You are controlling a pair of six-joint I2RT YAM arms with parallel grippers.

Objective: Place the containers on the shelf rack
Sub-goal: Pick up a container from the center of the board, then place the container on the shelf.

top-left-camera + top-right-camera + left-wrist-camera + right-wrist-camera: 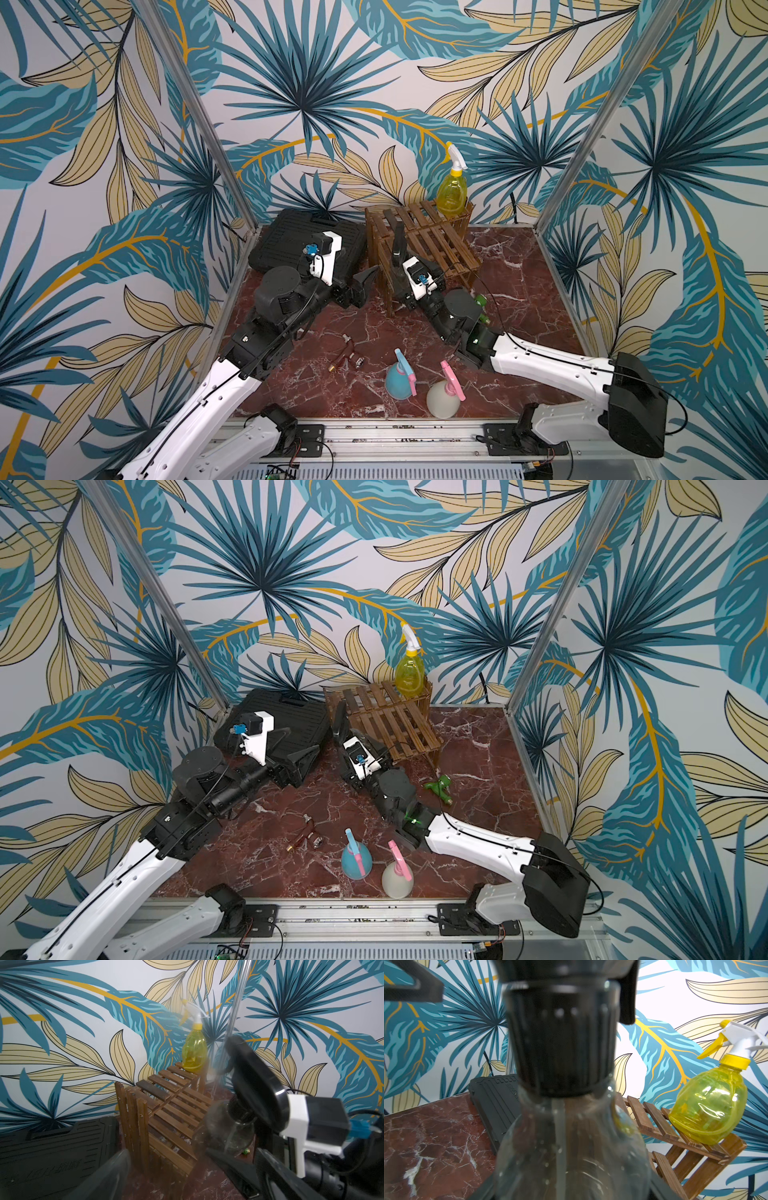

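The shelf rack (428, 241) (386, 723) stands at the back of the table, and the yellow bottle (451, 193) (409, 673) (194, 1053) (710, 1105) stands upright on its upper step. My right gripper (401, 276) (571, 1188) is shut on the round body of the smoky grey bottle (228, 1128) (571, 1147). That bottle is tilted at the rack's front left, black head (398, 245) up. My left gripper (365, 286) (166, 1172) is open and empty just left of it. The light blue bottle (399, 380) and the white bottle (444, 397) stand near the front edge.
A flat black ribbed case (307, 241) lies at the back left, right beside the rack. A small green nozzle (481, 305) lies behind my right arm. A small brown fitting (345, 355) lies in the middle of the marble table (519, 291).
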